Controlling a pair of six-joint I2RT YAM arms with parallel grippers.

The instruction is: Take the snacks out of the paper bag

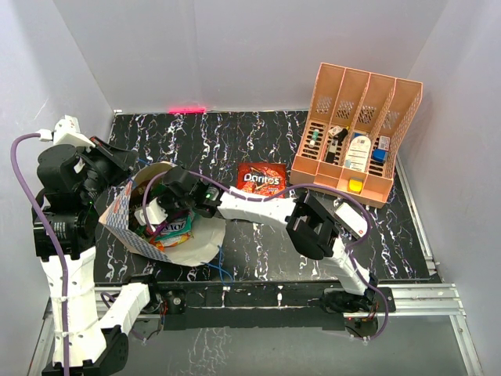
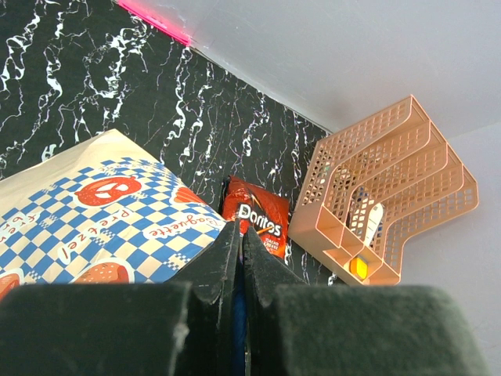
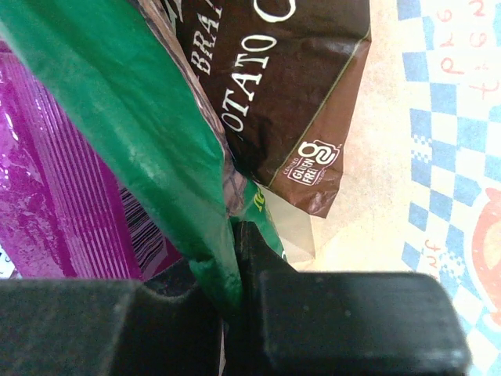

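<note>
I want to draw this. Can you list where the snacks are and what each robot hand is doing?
paper bag: on its side, left of table
Doritos bag: out, flat on table
right gripper: inside bag, shut on green packet
beside it: purple packet, brown packet
left gripper: shut on blue handle of the bag, it seems

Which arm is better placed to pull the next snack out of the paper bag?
Right. The right gripper is already inside the paper bag, shut on the green packet. The left gripper is outside, pinching the blue cord handle.
</note>
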